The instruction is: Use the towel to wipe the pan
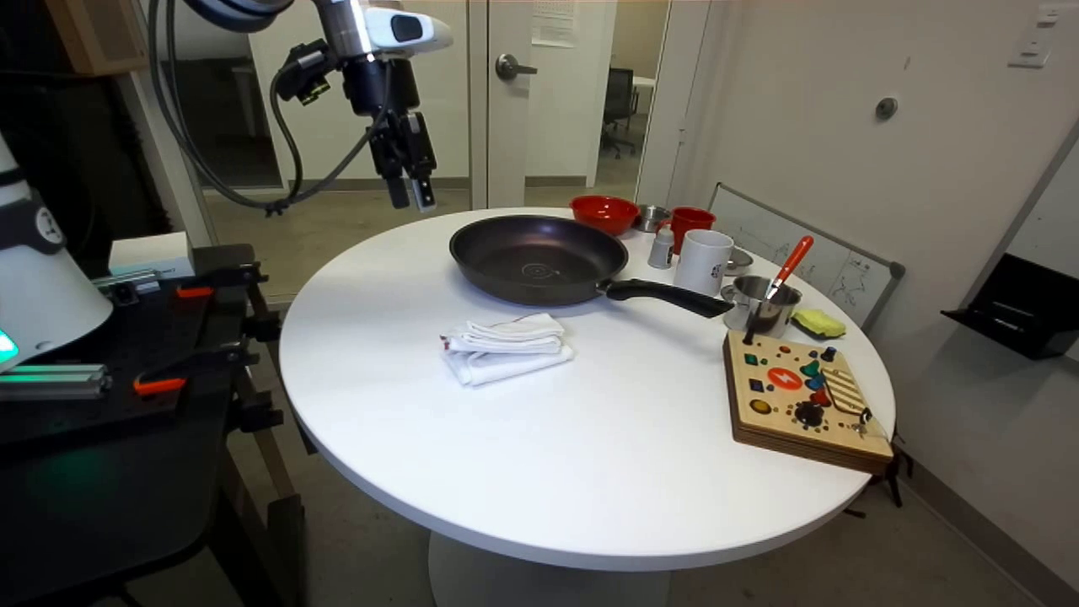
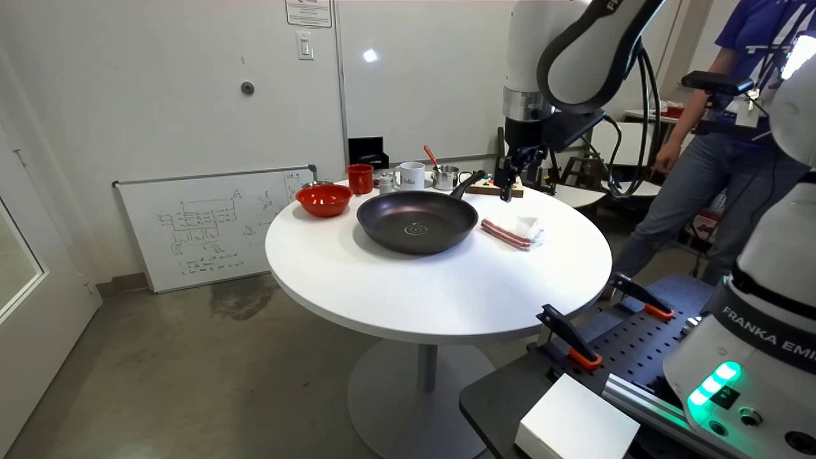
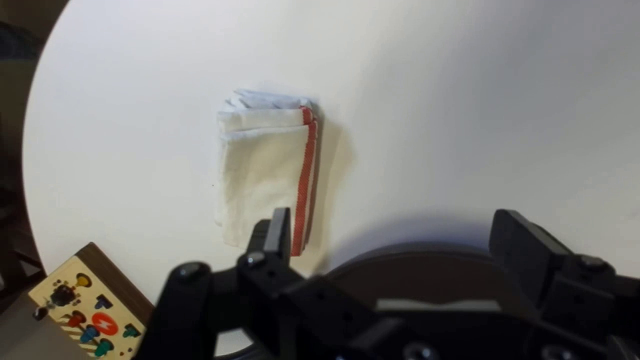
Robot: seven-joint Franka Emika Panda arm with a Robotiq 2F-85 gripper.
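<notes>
Wrist view: my gripper (image 3: 392, 227) gaped wide, empty; fetching the towel (image 3: 264, 172) seemed my step; next likely came centring over it.

This is most likely a robotics lab: a robot base (image 2: 765, 376) stands on a black bench (image 2: 503, 395) with clamps (image 2: 584, 359), a leaning whiteboard (image 2: 213, 229) carries handwritten diagrams, and an office chair (image 1: 620, 94) is visible beyond the door (image 1: 508, 126).

Black pan (image 2: 415, 217) on white table (image 2: 395, 293), folded towel (image 2: 515, 231) nearby, tool (image 2: 505, 187) above
</notes>
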